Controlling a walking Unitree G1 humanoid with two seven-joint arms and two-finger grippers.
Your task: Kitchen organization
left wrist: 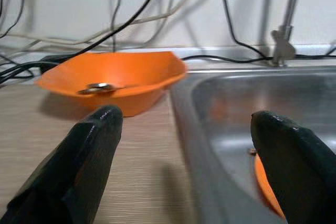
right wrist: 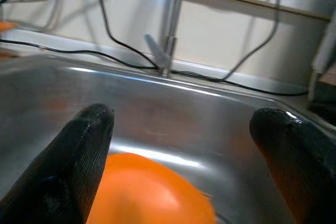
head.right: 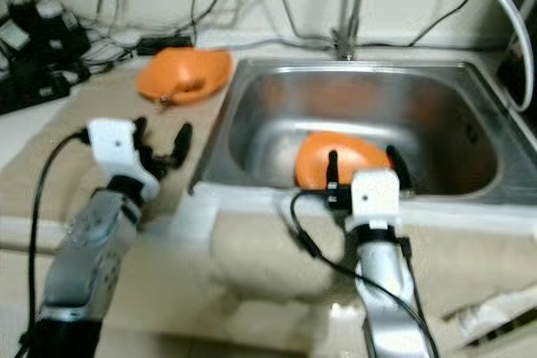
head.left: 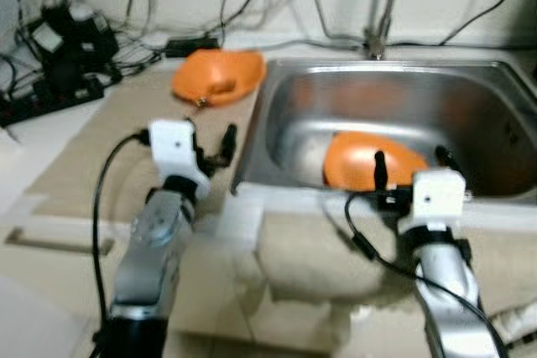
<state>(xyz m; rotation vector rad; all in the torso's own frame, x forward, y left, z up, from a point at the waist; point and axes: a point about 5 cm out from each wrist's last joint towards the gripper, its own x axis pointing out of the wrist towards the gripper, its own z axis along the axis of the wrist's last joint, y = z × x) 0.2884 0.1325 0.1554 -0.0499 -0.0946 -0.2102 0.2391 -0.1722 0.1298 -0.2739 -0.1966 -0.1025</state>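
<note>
Step judged: retrieving orange bowl [head.left: 357,161] from sink [head.left: 470,90]. Right gripper [head.left: 409,163] is spread over it at 6 o'clock; descent needed. Left gripper [head.left: 210,142] spread, idle.

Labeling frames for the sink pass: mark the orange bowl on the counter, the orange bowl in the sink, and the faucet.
Counter bowl [head.left: 218,75], left eye view, inner surface.
Sink bowl [head.right: 344,157], right eye view, domed back.
Faucet [right wrist: 167,40], right wrist view, upright pipe.
</note>
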